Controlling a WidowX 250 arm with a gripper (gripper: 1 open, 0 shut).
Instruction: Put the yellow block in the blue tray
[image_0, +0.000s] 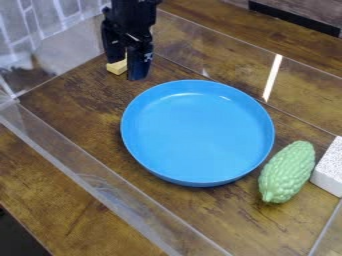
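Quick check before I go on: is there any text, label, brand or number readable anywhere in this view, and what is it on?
None readable.
Blue tray: plain, no markings.
Yellow block: mostly hidden by the gripper, no print visible.
Green bumpy object and white block: no lettering.

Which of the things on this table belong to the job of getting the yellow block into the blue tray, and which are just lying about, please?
Part of the job:
- yellow block, at the back left, between the open end effector's fingers
- blue tray, in the middle, nothing in it

Lying about:
- bumpy green thing, right of the tray
- white block, at the right edge
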